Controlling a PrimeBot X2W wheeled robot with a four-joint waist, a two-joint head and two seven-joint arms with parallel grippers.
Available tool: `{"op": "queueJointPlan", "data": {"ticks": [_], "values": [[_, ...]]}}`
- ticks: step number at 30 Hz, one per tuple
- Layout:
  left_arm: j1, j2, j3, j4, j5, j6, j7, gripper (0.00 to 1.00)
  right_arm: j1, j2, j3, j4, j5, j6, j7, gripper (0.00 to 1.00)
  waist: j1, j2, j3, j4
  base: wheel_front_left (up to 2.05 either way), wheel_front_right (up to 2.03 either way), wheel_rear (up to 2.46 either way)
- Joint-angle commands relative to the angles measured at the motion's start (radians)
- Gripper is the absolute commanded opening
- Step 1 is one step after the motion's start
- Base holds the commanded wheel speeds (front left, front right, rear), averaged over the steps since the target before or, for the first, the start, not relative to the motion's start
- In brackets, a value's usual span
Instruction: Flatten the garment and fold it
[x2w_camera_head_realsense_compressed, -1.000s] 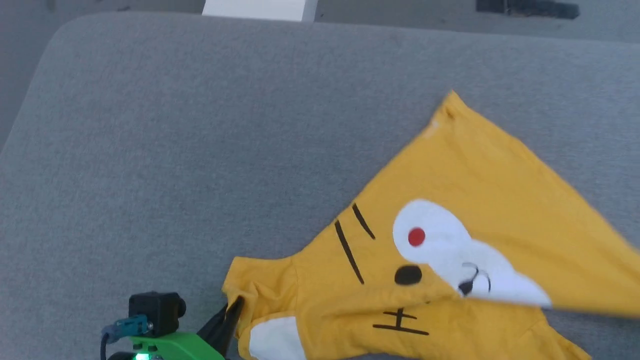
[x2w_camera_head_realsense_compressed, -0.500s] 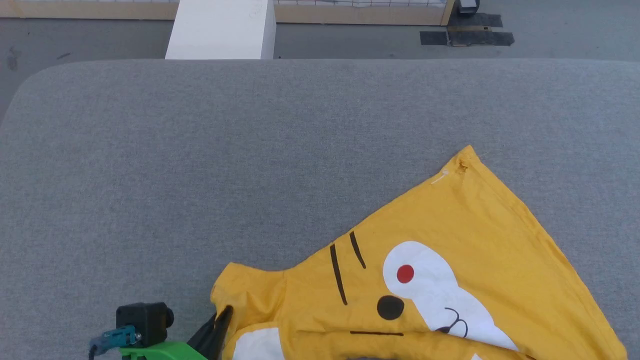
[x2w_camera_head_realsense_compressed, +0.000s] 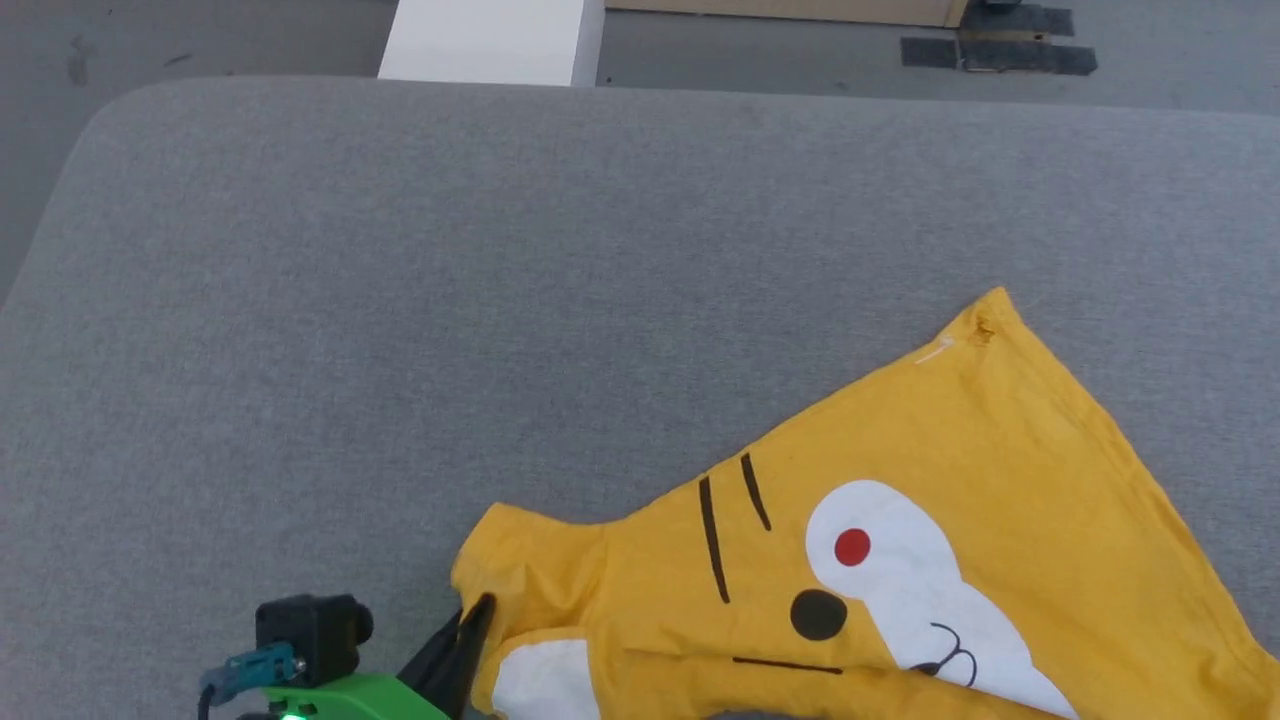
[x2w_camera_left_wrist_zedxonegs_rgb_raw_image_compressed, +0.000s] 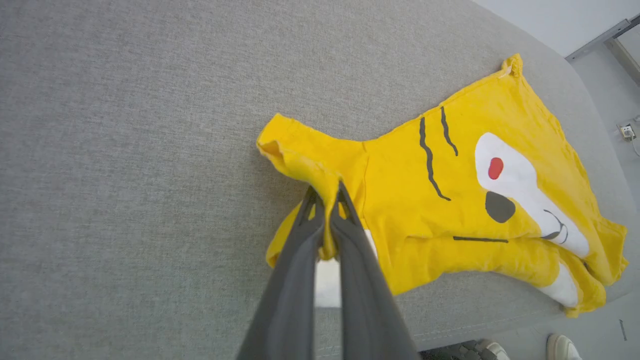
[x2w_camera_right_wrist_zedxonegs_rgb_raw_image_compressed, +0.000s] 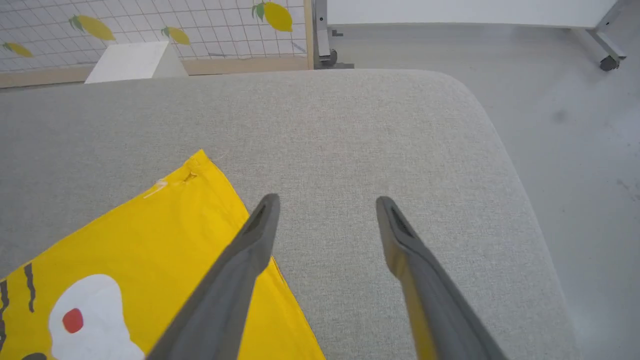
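Yellow garment sleeve pinched in left claw; right claw spread wide, empty

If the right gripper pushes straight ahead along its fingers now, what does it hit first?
Probably the bare grey fabric cushion. The open right gripper points past the bright yellow T-shirt, whose edge lies left of it in the wrist view. It is well above the cushion.

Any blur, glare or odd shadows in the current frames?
Head view: sharp, flat even light, no glare on the bright yellow cotton T-shirt. Left wrist view: left pincer soft up close, shadows faint. Right wrist view: right pincer slightly soft up close.
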Motion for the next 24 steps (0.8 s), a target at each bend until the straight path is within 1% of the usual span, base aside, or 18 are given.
{"op": "queueJointPlan", "data": {"ticks": [1,5,9,11,17,23,24], "values": [[-0.025,-0.007,-0.003,0.001,0.010,-0.008,-0.008,0.00,-0.045,0.002,0.032,0.007,-0.001,-0.001,0.025,1.00,0.0000,0.0000,0.043,0.033,0.00,0.00,0.00],[-0.060,-0.022,-0.027,0.010,0.021,-0.018,-0.007,0.00,-0.185,-0.046,0.168,0.079,-0.029,-0.001,0.070,1.00,0.0000,0.0000,0.108,0.067,0.00,0.00,0.00],[-0.104,-0.040,-0.049,0.024,0.034,-0.028,-0.006,0.00,-0.303,-0.100,0.318,0.203,-0.055,-0.001,0.084,1.00,0.0000,0.0000,0.168,0.101,0.00,0.00,0.00],[-0.122,-0.049,-0.058,0.032,0.038,-0.032,-0.006,0.00,-0.349,-0.124,0.372,0.260,-0.066,-0.001,0.081,1.00,0.0000,0.0000,0.188,0.116,0.00,0.00,0.00],[-0.160,-0.067,-0.081,0.051,0.047,-0.044,-0.004,0.00,-0.431,-0.178,0.484,0.410,-0.081,-0.001,0.051,1.00,0.0000,0.0000,0.223,0.156,0.00,0.00,0.00],[-0.174,-0.070,-0.085,0.058,0.048,-0.044,-0.002,0.00,-0.448,-0.213,0.547,0.525,-0.077,-0.001,0.012,1.00,0.0000,0.0000,0.236,0.176,0.00,0.00,0.00],[-0.175,-0.070,-0.085,0.058,0.048,-0.044,-0.002,0.00,-0.448,-0.218,0.555,0.540,-0.075,-0.001,0.009,0.75,0.0000,0.0000,0.237,0.176,0.00,0.00,0.00]]}}
